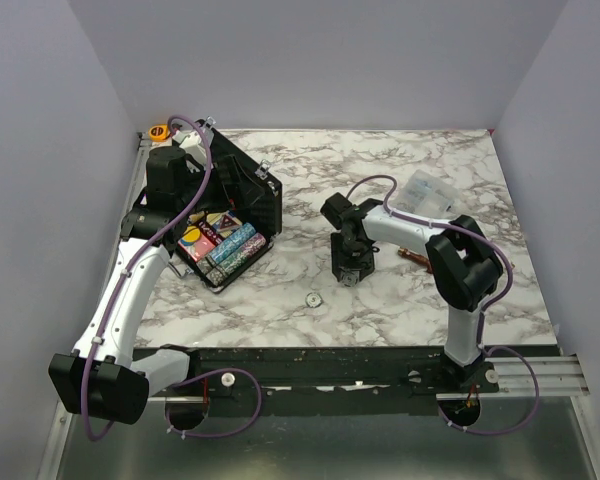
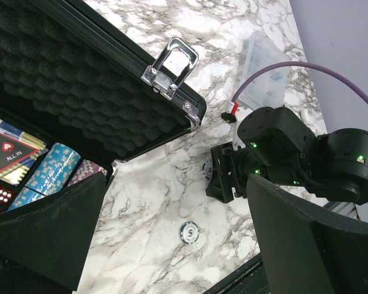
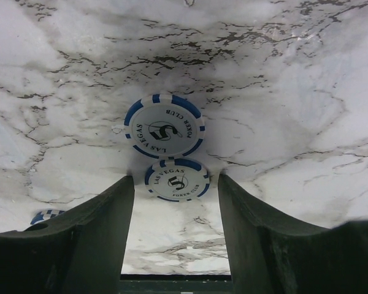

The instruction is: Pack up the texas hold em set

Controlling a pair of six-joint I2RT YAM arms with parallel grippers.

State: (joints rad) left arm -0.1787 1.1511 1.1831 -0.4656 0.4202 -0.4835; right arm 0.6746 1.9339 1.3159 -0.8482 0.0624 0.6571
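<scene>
Right gripper (image 1: 352, 274) hangs low over the table (image 1: 422, 315), to the right of the open black case (image 1: 245, 195), fingers (image 3: 80, 245) partly apart with a blue and white chip (image 3: 176, 179) between them, not pinched yet. I think it is picking up loose chips; next it must squeeze this one, lift it and carry it into the case.

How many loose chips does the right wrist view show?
3. One chip lies ahead of the right gripper, a second chip between its fingers, a third chip half hidden at left. Others may be hidden.
</scene>
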